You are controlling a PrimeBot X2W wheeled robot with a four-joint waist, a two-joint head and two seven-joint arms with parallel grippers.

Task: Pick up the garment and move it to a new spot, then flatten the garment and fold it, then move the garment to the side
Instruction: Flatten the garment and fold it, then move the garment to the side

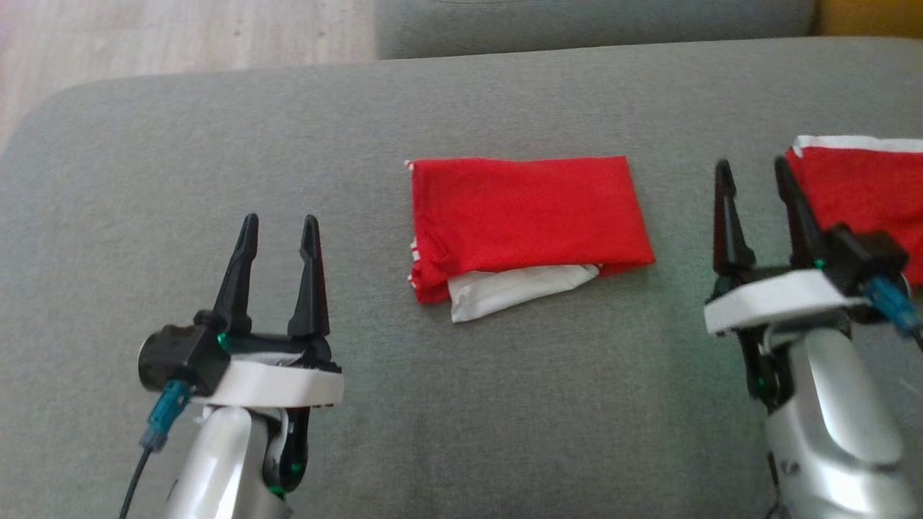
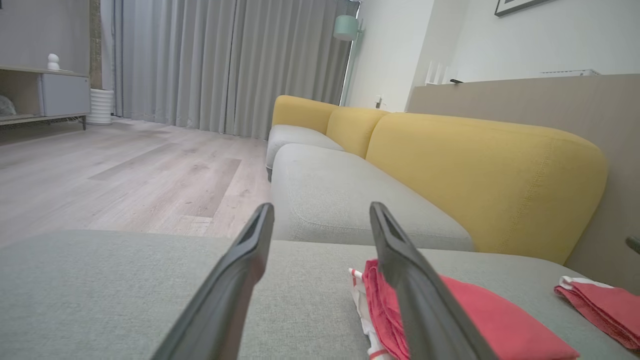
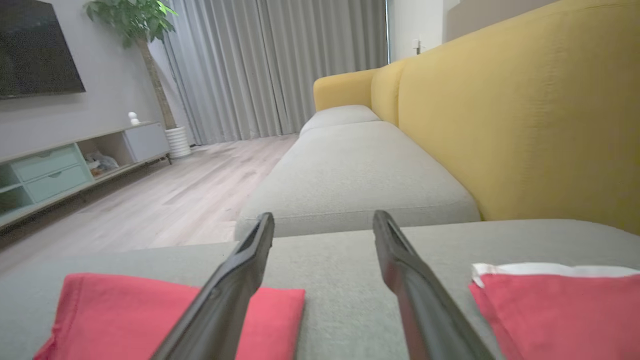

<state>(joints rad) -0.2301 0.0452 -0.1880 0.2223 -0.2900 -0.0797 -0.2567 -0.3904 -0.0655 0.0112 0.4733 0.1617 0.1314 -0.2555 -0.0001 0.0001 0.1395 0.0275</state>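
Note:
A folded red garment with a white layer poking out at its near edge lies in the middle of the grey sofa seat. It also shows as the garment in the left wrist view and the garment in the right wrist view. My left gripper stands open to its left, apart from it, holding nothing. My right gripper stands open to its right, empty, between it and a second folded red garment.
The second red garment, with a white edge, lies at the seat's right side, partly behind my right wrist. Yellow backrest runs along the right. Another grey seat continues ahead, with wooden floor to the left.

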